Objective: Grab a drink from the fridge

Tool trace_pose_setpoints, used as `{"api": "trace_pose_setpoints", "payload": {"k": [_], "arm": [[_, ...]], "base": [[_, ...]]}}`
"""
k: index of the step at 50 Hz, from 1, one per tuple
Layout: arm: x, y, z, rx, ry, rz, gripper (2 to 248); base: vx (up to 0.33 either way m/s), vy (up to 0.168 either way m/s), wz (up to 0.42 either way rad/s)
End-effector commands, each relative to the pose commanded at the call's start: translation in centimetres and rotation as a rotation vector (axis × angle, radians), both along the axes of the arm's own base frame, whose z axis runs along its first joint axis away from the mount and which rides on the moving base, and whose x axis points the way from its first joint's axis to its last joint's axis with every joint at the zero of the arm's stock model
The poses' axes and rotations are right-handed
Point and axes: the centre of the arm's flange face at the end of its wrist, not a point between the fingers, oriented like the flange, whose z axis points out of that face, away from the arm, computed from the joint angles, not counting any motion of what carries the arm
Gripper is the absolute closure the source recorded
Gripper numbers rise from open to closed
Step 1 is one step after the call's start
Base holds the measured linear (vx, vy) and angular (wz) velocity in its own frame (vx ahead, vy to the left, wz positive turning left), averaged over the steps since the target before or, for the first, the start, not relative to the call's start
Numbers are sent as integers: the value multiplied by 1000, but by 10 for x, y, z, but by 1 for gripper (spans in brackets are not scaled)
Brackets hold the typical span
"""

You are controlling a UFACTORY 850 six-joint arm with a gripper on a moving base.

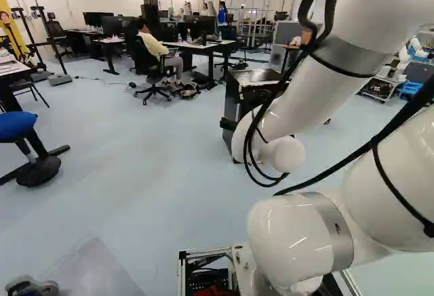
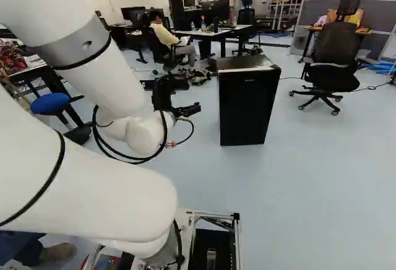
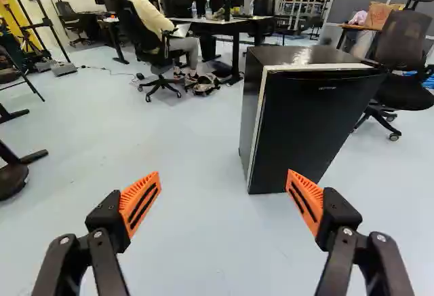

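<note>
Black gripper (image 3: 223,174), its two fingers wide apart with nothing held, points beside the upright, closed fridge (image 3: 308,126), which stands ahead and to its right, so next move probably must go forward and rightward, the drink being not visible.

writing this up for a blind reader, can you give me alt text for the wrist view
A closed black mini fridge stands on a pale blue floor ahead of the open claw, which holds nothing. Beyond are a desk and office chairs.
</note>
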Motion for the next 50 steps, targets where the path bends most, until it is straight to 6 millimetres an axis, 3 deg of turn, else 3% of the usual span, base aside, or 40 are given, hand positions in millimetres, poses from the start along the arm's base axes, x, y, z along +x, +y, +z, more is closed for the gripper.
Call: {"api": "trace_pose_setpoints", "payload": {"k": [50], "arm": [[0, 0, 0, 0, 0, 0, 3]], "base": [[43, -13, 1]]}}
